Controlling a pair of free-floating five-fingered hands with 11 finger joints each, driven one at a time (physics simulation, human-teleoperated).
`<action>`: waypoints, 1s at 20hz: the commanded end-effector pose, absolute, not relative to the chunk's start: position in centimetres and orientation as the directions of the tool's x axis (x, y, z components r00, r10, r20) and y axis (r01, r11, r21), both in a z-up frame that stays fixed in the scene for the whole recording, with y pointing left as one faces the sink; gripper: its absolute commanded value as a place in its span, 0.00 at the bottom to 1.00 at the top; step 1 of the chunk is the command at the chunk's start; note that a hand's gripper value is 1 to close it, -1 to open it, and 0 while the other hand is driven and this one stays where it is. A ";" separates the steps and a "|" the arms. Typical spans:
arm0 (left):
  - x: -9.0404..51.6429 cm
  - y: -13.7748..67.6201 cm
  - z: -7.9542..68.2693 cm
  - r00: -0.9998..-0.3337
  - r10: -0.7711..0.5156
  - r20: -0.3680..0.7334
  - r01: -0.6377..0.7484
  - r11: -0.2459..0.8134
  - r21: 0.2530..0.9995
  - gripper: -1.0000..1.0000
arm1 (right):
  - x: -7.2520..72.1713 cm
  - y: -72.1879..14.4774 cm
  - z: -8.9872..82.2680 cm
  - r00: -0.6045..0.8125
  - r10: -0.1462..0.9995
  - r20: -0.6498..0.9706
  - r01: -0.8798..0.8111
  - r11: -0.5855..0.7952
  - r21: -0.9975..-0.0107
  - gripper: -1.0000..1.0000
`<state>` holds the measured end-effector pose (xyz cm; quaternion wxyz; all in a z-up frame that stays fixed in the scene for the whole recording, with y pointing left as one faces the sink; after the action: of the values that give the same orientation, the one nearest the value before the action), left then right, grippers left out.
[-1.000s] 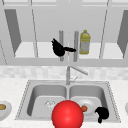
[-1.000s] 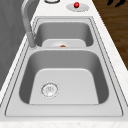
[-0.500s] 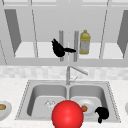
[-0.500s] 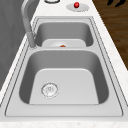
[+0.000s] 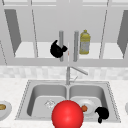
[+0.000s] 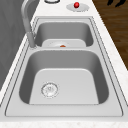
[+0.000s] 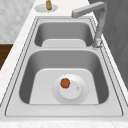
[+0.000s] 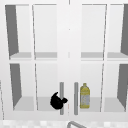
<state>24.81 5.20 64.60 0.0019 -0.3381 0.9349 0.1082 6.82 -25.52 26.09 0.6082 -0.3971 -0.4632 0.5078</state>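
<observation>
My left hand [image 5: 57, 49] is up at the wall cabinet, fingers curled round the left door's vertical handle [image 5: 61, 37]; the upper view shows the same hand [image 8: 58, 101] low on that handle [image 8: 61, 87]. Both glass doors look closed. A yellow bottle [image 5: 85, 42] stands on the lower shelf behind the right door. My right hand [image 5: 102, 113] hangs by the sink's front right corner with relaxed fingers, holding nothing; its fingertips [image 6: 116, 2] show in the left side view. A big red ball [image 5: 67, 114] shows in front of the sink's front edge.
The double sink [image 5: 110, 90] has a white plate [image 7: 80, 93] with a small orange-red piece [image 7: 65, 83] in its right basin. The faucet [image 5: 68, 75] rises at the divider, spout to the right. Counter plates carry a brown item [image 7: 48, 5] at left and a red one [image 6: 77, 5] at right.
</observation>
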 end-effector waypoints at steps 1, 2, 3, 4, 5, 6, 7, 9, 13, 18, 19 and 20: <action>24.8 5.2 64.0 -0.766 -0.640 -0.064 -0.637 0.741 0.212 1.00 | 6.8 -25.5 26.1 0.055 0.986 0.160 -0.250 0.169 -0.953 0.50; 24.8 5.0 64.0 -0.759 -0.649 -0.063 -0.646 0.736 0.203 1.00 | 6.8 -25.5 26.1 0.055 0.986 0.160 -0.250 0.169 -0.953 0.50; 24.7 4.9 63.9 -0.752 -0.655 -0.079 -0.655 0.726 0.210 1.00 | 6.8 -25.5 26.1 0.055 0.986 0.160 -0.250 0.169 -0.953 0.50; 24.6 4.9 64.0 -0.745 -0.661 -0.094 -0.663 0.716 0.217 1.00 | 6.8 -25.5 26.1 0.055 0.986 0.160 -0.250 0.169 -0.953 0.50; 24.2 4.9 64.1 -0.736 -0.670 -0.100 -0.674 0.710 0.206 1.00 | 6.8 -25.5 26.1 0.055 0.986 0.160 -0.250 0.169 -0.953 0.50; 23.9 4.9 64.1 -0.734 -0.673 -0.097 -0.676 0.709 0.201 1.00 | 6.8 -25.5 26.1 0.055 0.986 0.160 -0.250 0.169 -0.953 0.50; 23.4 4.6 64.3 -0.734 -0.674 -0.079 -0.676 0.714 0.182 1.00 | 6.8 -25.5 26.1 0.055 0.986 0.160 -0.250 0.169 -0.953 0.50; 22.5 4.2 64.2 -0.718 -0.692 -0.076 -0.693 0.701 0.171 1.00 | 6.8 -25.5 26.1 0.055 0.986 0.160 -0.250 0.169 -0.953 0.50; 19.1 5.3 64.2 -0.702 -0.709 -0.067 -0.710 0.692 0.129 1.00 | 6.8 -25.5 26.1 0.055 0.986 0.160 -0.250 0.169 -0.953 0.50; 15.7 7.0 63.8 -0.741 -0.671 -0.029 -0.670 0.735 0.106 1.00 | 6.8 -25.5 26.1 0.055 0.986 0.160 -0.250 0.169 -0.953 0.50; 15.0 7.5 63.7 -0.748 -0.663 -0.012 -0.661 0.744 0.101 1.00 | 6.8 -25.5 26.1 0.055 0.986 0.160 -0.250 0.169 -0.953 0.50; 14.3 8.0 63.6 -0.757 -0.653 0.004 -0.650 0.754 0.098 1.00 | 6.8 -25.5 26.1 0.055 0.986 0.160 -0.250 0.169 -0.953 0.50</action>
<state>16.76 6.25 64.79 -0.0152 -0.3409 0.9380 0.0606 6.82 -25.52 26.09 0.6082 -0.3971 -0.4632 0.5078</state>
